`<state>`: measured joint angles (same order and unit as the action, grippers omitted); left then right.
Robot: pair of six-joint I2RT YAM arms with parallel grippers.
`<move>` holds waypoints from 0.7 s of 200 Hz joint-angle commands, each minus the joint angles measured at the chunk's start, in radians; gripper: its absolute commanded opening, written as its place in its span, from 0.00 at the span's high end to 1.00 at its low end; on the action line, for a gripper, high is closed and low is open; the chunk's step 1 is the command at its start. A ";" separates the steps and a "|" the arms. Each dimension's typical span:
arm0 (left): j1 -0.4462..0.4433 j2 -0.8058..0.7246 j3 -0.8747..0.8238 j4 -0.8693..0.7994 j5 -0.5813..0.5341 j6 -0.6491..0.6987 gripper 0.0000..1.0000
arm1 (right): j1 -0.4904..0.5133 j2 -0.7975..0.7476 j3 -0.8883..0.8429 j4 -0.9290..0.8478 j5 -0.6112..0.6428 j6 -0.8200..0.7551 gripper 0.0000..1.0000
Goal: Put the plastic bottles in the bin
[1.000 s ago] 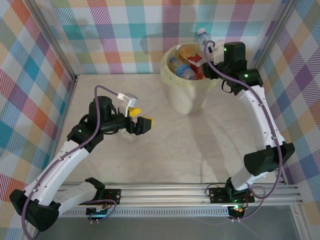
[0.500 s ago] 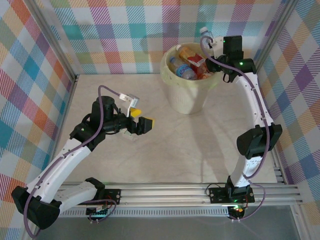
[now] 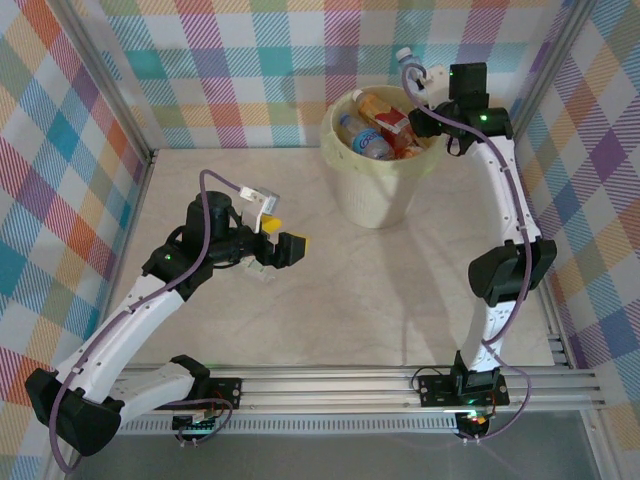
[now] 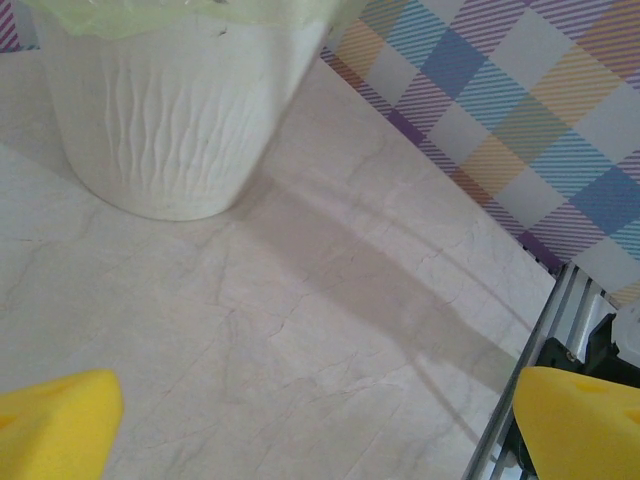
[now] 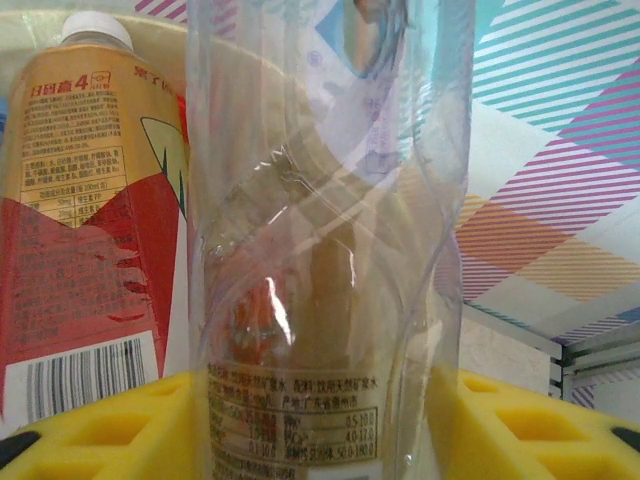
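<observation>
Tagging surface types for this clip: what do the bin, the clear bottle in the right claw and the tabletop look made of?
Bin: likely moulded plastic, matte cream, wavy ribs pressed into its wall. Clear bottle: thin glossy plastic, see-through, creased with bright glints. Tabletop: pale, faintly veined like marble; real stone or printed laminate, can't tell.

Between yellow jaws, touching both: clear crushed bottle [image 5: 330, 250], upright; orange-labelled bottle [image 5: 90, 230] behind, left.

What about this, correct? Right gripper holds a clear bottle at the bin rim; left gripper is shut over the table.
Not shut: the left wrist view shows the left gripper open over the table. The right gripper holds the clear bottle at the bin rim.
</observation>
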<state>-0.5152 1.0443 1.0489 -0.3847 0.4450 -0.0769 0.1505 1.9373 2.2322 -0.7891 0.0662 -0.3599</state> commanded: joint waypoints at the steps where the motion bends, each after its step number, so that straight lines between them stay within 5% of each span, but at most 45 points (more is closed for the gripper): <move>1: -0.009 -0.003 -0.009 0.010 -0.007 0.022 0.00 | -0.002 0.016 0.026 -0.025 -0.025 -0.014 0.41; 65: -0.009 0.000 -0.004 0.007 -0.003 0.017 0.00 | -0.001 -0.019 -0.024 -0.001 -0.007 -0.011 0.23; 140: -0.009 -0.002 0.001 -0.014 -0.085 -0.066 0.00 | -0.007 -0.111 -0.082 0.040 -0.144 0.117 0.18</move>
<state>-0.5152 1.0447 1.0489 -0.3912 0.4133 -0.0940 0.1486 1.9076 2.1700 -0.7845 0.0242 -0.3191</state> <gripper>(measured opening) 0.997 0.811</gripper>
